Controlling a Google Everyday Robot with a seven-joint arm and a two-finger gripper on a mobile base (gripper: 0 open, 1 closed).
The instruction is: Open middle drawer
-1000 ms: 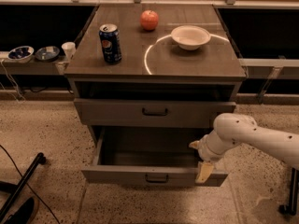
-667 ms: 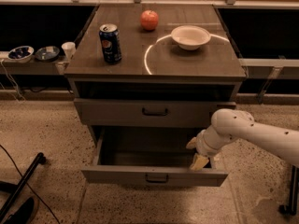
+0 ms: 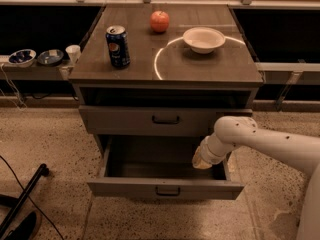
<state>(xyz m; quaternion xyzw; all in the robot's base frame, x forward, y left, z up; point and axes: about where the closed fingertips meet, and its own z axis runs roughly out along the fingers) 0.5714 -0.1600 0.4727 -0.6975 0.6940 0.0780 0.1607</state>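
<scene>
Camera view: gripper (image 3: 202, 160) has moved back off front-rt corner of middle drawer (image 3: 130, 188), now over its rt inside, grip state can't tell; drawer stands pulled well out below top drawer (image 3: 125, 120), so task prob. done.

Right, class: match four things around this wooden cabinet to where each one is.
1 blue soda can
2 red round apple
3 white round bowl
4 robot's pale hand

a back centre of the wooden cabinet top
b over the pulled-out grey-brown wooden drawer, right end
c left side of the top
d right of the apple

Pairs: 1c, 2a, 3d, 4b
</scene>
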